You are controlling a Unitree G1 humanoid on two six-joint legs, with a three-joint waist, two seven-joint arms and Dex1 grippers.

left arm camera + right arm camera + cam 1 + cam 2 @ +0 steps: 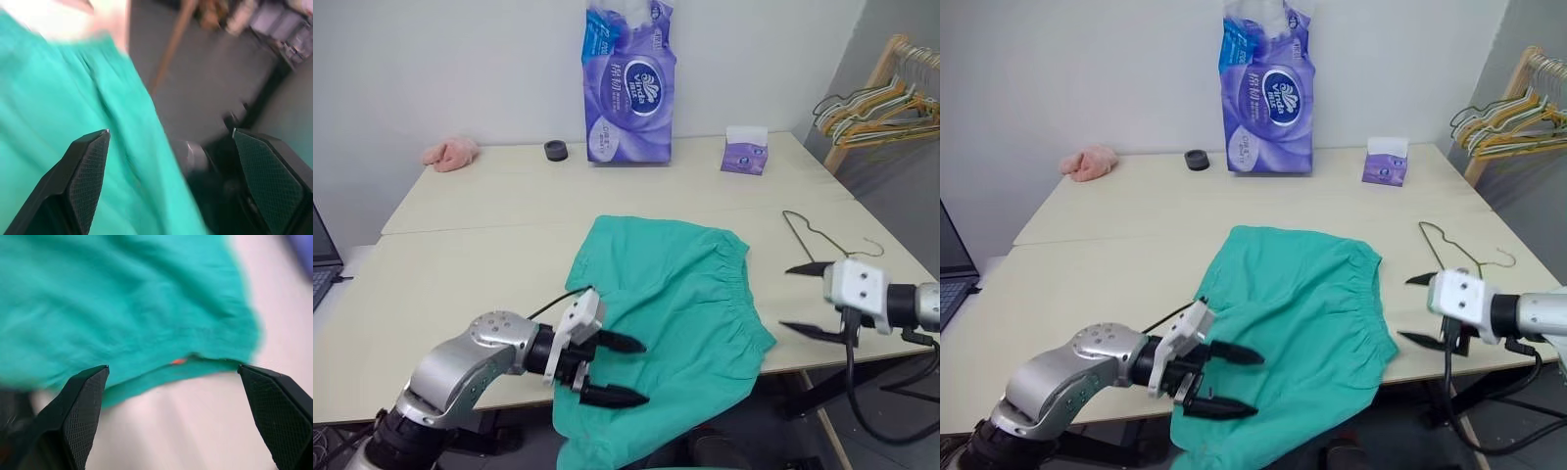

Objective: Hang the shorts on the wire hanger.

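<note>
Left gripper point(615, 369) fingers spread, over shorts point(680, 313); right gripper point(808, 300) spread, seemingly clear of waistband.

I see a plain white wall point(460, 69) behind two pale wooden tables point(460, 264) pushed together, the seam running across. At the right a wooden rack point(876, 83) leans by the grey side wall, carrying bunched hangers point(876, 110). Floor point(215, 83) is dark grey. What looks like a laptop edge point(323, 257) sits far left. Light is even.
</note>
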